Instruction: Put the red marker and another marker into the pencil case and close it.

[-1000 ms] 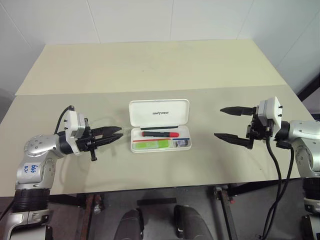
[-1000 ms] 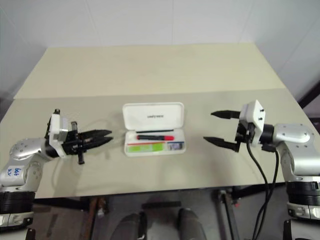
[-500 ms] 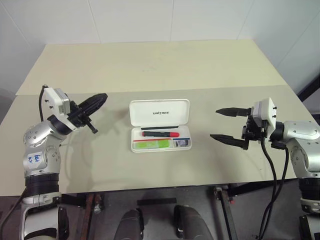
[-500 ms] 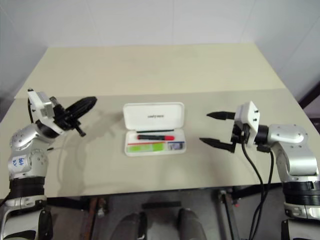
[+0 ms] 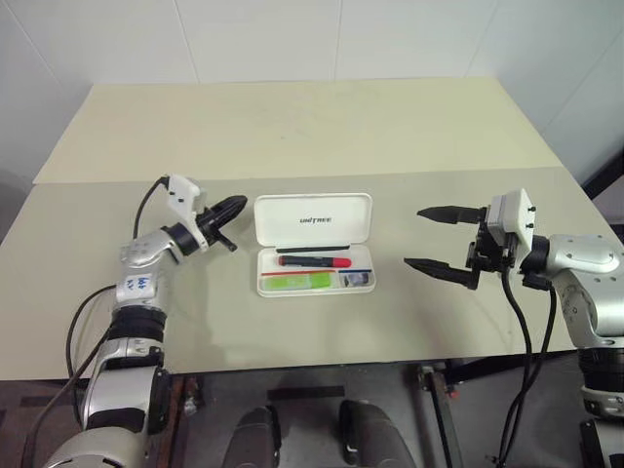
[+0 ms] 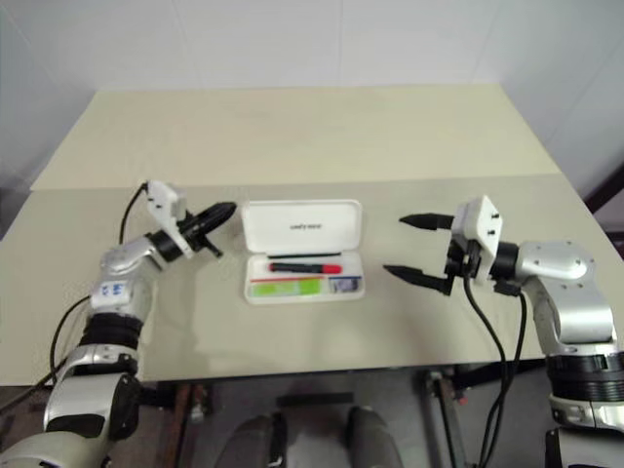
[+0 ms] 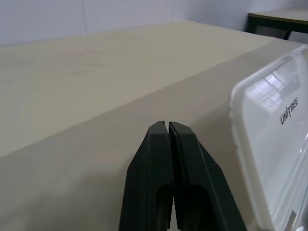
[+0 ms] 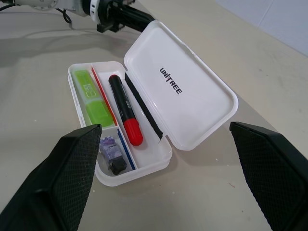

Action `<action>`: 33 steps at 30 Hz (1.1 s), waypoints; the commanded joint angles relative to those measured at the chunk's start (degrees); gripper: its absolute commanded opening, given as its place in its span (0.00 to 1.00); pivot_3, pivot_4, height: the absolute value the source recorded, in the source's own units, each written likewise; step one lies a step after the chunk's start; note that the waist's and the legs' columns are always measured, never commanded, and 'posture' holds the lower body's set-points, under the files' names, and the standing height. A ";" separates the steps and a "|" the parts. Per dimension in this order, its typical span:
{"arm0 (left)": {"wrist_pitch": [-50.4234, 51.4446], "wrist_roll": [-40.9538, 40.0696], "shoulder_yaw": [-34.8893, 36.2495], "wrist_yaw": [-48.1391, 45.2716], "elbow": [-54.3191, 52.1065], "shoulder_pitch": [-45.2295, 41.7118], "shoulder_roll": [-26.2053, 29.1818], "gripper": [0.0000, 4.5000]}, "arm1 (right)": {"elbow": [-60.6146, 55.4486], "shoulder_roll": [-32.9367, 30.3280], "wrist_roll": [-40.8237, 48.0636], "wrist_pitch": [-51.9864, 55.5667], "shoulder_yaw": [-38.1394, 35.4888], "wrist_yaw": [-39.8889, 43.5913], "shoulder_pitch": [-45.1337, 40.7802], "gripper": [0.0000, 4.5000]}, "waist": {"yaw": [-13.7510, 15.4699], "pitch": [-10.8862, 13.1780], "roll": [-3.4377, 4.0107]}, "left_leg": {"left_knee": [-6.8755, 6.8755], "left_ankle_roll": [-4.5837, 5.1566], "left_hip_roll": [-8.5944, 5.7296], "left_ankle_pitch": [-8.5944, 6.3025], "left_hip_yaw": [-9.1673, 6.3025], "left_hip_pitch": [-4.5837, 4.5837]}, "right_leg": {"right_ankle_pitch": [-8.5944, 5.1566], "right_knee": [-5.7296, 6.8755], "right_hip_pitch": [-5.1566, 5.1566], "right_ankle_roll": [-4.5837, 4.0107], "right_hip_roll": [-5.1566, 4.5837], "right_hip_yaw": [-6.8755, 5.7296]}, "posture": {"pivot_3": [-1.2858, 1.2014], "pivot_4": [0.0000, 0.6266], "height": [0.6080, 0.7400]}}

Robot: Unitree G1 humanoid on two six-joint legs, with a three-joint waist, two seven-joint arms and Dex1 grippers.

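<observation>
The white pencil case point(image 5: 356, 285) lies open in the middle of the table, its "UNITREE" lid point(image 5: 313, 220) tilted back. Inside the tray lie the red marker point(image 5: 313, 261) and, nearer me, the light-green marker point(image 5: 296, 282). In the right wrist view the red marker point(image 8: 126, 112) sits beside the green one point(image 8: 92, 101). My left gripper point(image 5: 236, 206) is shut and empty, its tips just left of the lid's far left corner; I cannot tell whether they touch it. My right gripper point(image 5: 431, 237) stands open, apart to the right of the case.
A small grey-purple stub point(image 8: 111, 156) fills the tray's end compartment. The beige table point(image 5: 312, 127) stretches far behind the case, with a seam point(image 5: 439, 173) running across it. A black cable point(image 5: 526, 322) hangs from my right wrist over the table's front edge.
My left arm has swung forward and to the right, carrying its shut gripper from the table's left side up to the lid's left corner. The right gripper has hardly shifted.
</observation>
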 commanded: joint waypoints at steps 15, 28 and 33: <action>-5.63 1.03 -6.03 -26.07 -9.18 3.40 7.31 0.01 | -4.39 0.84 1.01 0.36 -0.67 -2.80 2.14 1.00 | -0.38 0.00 0.00 | -0.02 -0.01 0.01 0.00 0.00 0.01 | 0.00 0.00 0.00 -0.01 0.01 0.02 | 0.52 0.24 1.00; -2.09 6.54 -16.79 -25.67 -13.29 5.09 3.92 0.01 | -5.22 2.59 0.79 -0.11 -0.32 -4.39 2.76 1.00 | 1.01 0.00 0.00 | 0.02 0.03 0.01 -0.01 -0.01 0.00 | -0.01 0.00 0.00 -0.03 -0.01 0.03 | 0.52 0.24 1.00; 1.29 8.60 -19.14 -23.91 -12.84 4.67 3.26 0.01 | -7.07 3.15 1.06 -0.02 -0.67 -5.84 4.32 1.00 | 1.00 -0.01 -0.01 | 0.08 0.03 0.01 -0.01 -0.03 0.03 | -0.01 0.04 0.04 -0.03 -0.01 0.03 | 0.52 0.24 1.00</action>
